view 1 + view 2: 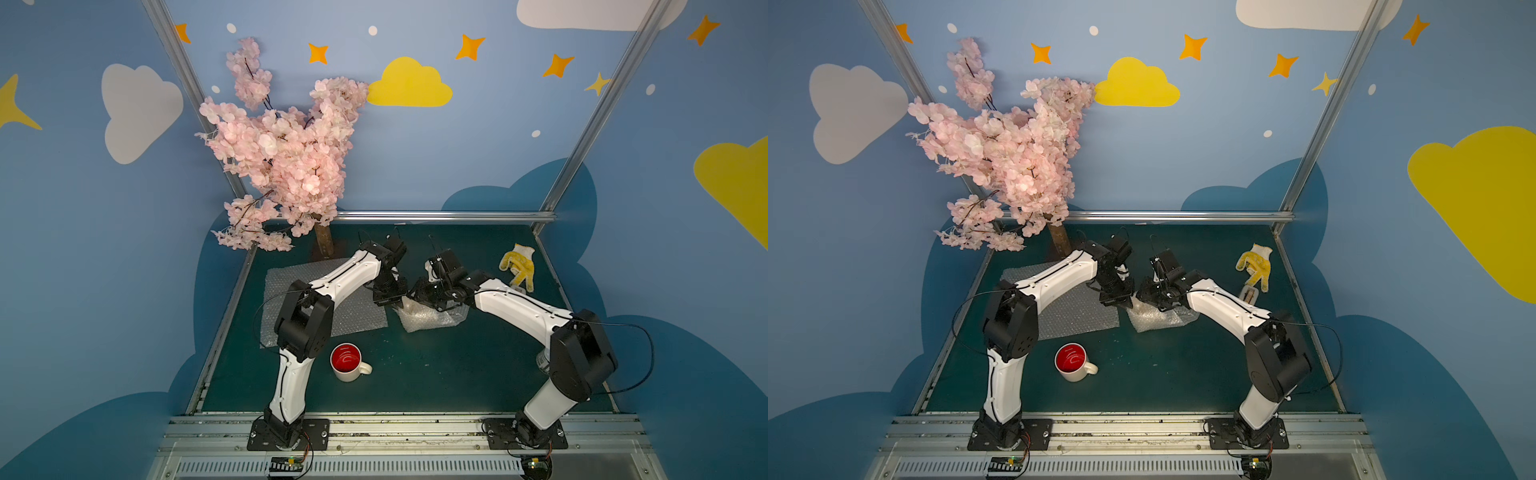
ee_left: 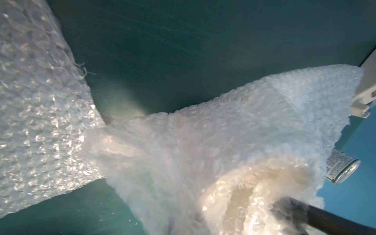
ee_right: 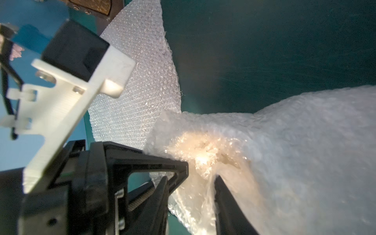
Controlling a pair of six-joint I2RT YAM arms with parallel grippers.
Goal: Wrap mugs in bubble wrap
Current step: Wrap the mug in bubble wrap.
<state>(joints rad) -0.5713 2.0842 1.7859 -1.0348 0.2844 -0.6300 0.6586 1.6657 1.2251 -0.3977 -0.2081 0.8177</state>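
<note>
Red mug, low and left of centre in both top views, stands bare. Behind it, at centre, one lumpy bundle hides a cream mug, half wrapped. Left gripper pinches its film; right gripper stands partly spread. Flat sheet waits at the left.

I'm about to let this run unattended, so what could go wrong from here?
1. The left tool pinches only film of the crumpled bubble wrap; a pull could strip it off the mug inside.
2. The flat sheet touches that bundle and may drag along.
3. The red-inside mug stands bare near the left arm's elbow, so a swing might knock it.
</note>
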